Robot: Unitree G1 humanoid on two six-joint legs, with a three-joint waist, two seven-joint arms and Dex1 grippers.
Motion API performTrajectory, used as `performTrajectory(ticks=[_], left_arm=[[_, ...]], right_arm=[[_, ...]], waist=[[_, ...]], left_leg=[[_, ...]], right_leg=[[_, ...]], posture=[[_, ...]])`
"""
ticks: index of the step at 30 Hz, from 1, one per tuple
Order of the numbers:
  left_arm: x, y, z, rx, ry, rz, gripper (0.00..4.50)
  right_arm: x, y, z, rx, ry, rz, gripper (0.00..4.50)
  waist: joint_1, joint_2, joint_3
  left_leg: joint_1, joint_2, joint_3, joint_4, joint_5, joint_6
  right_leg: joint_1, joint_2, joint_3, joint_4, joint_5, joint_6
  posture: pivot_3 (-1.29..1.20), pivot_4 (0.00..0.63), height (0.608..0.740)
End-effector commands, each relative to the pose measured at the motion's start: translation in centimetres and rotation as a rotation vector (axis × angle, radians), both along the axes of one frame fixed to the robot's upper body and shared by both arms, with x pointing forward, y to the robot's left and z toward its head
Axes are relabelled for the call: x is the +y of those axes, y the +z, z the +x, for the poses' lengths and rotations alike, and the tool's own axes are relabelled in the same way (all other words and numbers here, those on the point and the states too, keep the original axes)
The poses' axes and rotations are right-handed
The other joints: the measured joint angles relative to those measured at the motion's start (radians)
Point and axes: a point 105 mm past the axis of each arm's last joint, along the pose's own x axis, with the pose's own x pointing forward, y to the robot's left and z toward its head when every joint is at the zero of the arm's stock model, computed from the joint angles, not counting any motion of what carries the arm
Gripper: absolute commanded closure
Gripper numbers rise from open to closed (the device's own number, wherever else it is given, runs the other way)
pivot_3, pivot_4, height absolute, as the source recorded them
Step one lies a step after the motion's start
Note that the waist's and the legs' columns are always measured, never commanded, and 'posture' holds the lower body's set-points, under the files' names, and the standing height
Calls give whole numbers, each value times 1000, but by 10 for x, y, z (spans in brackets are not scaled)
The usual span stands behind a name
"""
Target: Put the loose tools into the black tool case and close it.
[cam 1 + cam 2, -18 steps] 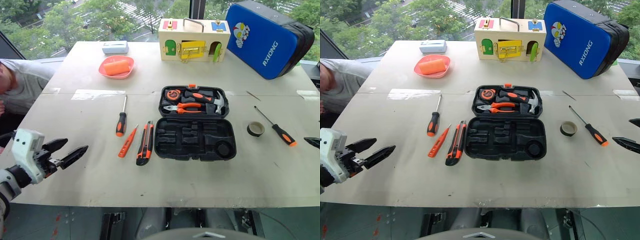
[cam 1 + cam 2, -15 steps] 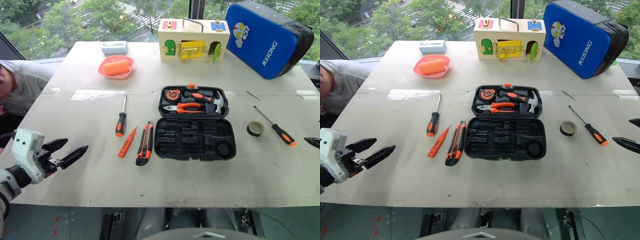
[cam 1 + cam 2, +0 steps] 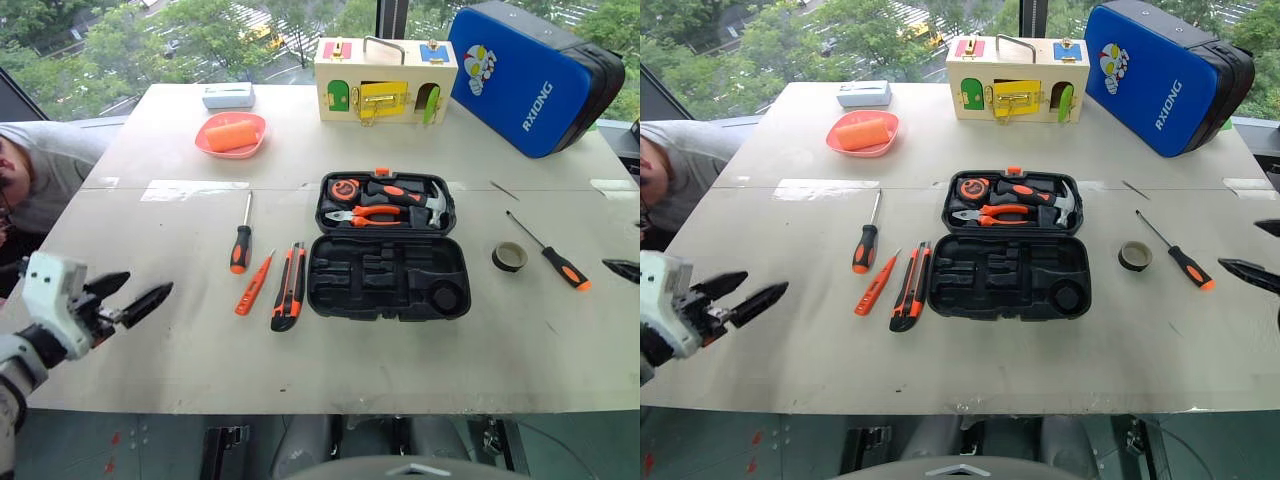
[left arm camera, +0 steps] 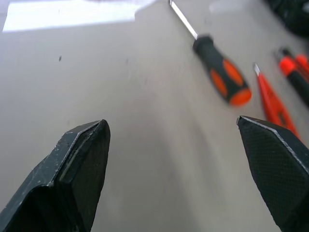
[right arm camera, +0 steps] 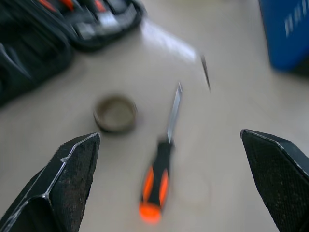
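The black tool case (image 3: pixel 388 278) lies open mid-table, its far half holding a hammer, pliers and a tape measure. To its left lie a utility knife (image 3: pixel 289 286), an orange tester screwdriver (image 3: pixel 254 284) and a black-and-orange screwdriver (image 3: pixel 241 247). On its right are a small tape roll (image 3: pixel 510 257) and a second screwdriver (image 3: pixel 563 266). My left gripper (image 3: pixel 148 286) hovers open over the table's front left, well short of the left tools. My right gripper (image 3: pixel 1258 250) is open at the right edge, just beyond the second screwdriver (image 5: pixel 157 181) and tape roll (image 5: pixel 115 113).
A wooden box with coloured doors (image 3: pixel 386 80) and a blue padded bag (image 3: pixel 530 75) stand at the back. A pink dish (image 3: pixel 232 133) and a small pale box (image 3: pixel 229 95) sit at back left. A person (image 3: pixel 30 170) leans in at the table's left edge.
Both grippers have lifted slightly and stay open. The tools and the case lie as before.
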Motion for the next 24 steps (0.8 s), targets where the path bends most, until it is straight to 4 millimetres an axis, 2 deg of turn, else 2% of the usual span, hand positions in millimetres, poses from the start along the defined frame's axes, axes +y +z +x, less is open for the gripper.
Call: performTrajectory(ticks=[1, 6, 10, 16, 21, 24], left_arm=[[-12, 17, 16, 10, 27, 9, 19], [-34, 25, 41, 88, 31, -4, 19], [-51, 17, 61, 207, 28, 68, 19], [-60, 3, 80, 306, 39, 78, 19], [-71, -13, 96, 345, 27, 97, 19], [-72, -30, 101, 386, 35, 78, 19]], right_arm=[[50, 24, 1, -69, 178, 31, 42], [110, 34, -8, -91, 397, 49, 42], [150, 42, -15, -134, 542, 54, 42], [176, 39, -22, -139, 652, 59, 42], [181, 34, -23, -132, 674, 66, 42], [183, 32, -25, -131, 684, 66, 42]], waist=[[0, 0, 0], [4, -1, 0], [6, -1, 0], [6, -3, 1], [9, -4, 1], [12, -5, 2]], left_leg=[[0, 0, 0, 0, 0, 0], [-2, 0, -1, 0, 0, 0], [-5, -1, -3, 2, 0, -1], [-6, -1, -4, 3, 1, -1], [-7, -2, -5, 5, 1, -1], [-8, -2, -6, 5, 1, -1]], right_leg=[[0, 0, 0, 0, 0, 0], [-1, 1, -1, -1, 0, 0], [-2, 1, -3, 0, 0, 1], [-3, 2, -4, -1, 0, 1], [-3, 2, -5, -1, 0, 1], [-3, 2, -6, -1, 0, 1]], posture=[[0, 150, 735], [0, 150, 735], [0, 150, 735], [0, 150, 735], [0, 150, 735], [0, 150, 735]])
